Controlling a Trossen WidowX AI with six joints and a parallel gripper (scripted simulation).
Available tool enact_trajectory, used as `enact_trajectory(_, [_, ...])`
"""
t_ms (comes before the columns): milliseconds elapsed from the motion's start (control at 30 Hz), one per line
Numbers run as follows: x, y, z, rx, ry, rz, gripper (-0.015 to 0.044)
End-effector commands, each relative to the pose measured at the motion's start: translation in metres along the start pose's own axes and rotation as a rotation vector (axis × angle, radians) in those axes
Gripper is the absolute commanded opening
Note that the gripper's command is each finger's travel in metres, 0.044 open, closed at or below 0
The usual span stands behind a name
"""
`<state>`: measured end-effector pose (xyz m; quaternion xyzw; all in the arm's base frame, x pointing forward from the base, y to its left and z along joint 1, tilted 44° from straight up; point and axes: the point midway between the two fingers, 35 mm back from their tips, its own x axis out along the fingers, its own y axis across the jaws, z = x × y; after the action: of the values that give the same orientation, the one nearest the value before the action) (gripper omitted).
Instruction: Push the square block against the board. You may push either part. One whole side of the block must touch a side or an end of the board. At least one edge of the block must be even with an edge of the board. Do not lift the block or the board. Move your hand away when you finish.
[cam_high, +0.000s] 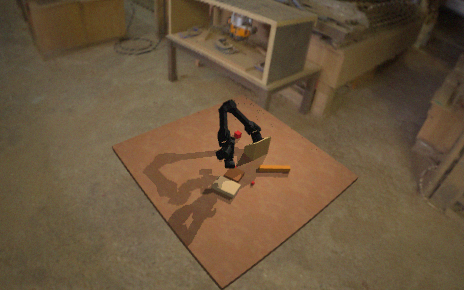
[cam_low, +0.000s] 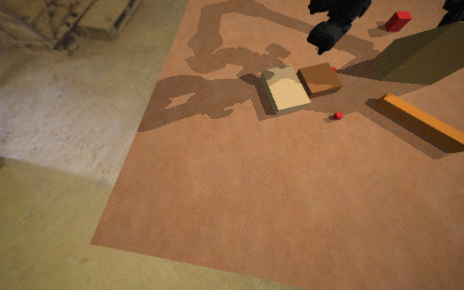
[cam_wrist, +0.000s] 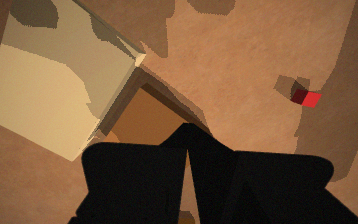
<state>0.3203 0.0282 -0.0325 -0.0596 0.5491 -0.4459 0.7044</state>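
A brown square block (cam_high: 234, 174) (cam_low: 320, 80) (cam_wrist: 145, 115) lies flat beside a larger cream board (cam_high: 227, 187) (cam_low: 287, 95) (cam_wrist: 45, 85). Their facing sides run close and nearly parallel. A thin dark strip lies between them in the wrist view; I cannot tell whether they touch. Near the board's far corner, the block's corner looks set slightly in from it. My gripper (cam_high: 230, 166) (cam_low: 321, 50) (cam_wrist: 187, 128) is shut and empty. It hangs above the mat behind the block and hides part of the block in the wrist view.
An olive panel (cam_high: 258, 148) (cam_low: 425, 55) stands on the mat near the block. An orange bar (cam_high: 273, 168) (cam_low: 420, 120) lies in front of it. A small red cube (cam_high: 253, 183) (cam_low: 338, 116), another red cube (cam_low: 334, 69) and a larger red block (cam_high: 237, 134) (cam_low: 397, 21) are around.
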Motion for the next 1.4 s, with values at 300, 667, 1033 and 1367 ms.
enact_trajectory(300, [-0.001, -0.010, -0.044, -0.457, 0.001, 0.008, 0.0000])
enact_trajectory(667, [0.002, -0.024, -0.078, -0.832, 0.000, 0.003, 0.0000])
enact_trajectory(1033, [0.004, -0.031, -0.091, -0.984, 0.000, -0.001, 0.0000])
enact_trajectory(1367, [0.059, -0.032, -0.091, -0.983, 0.000, -0.004, 0.0000])
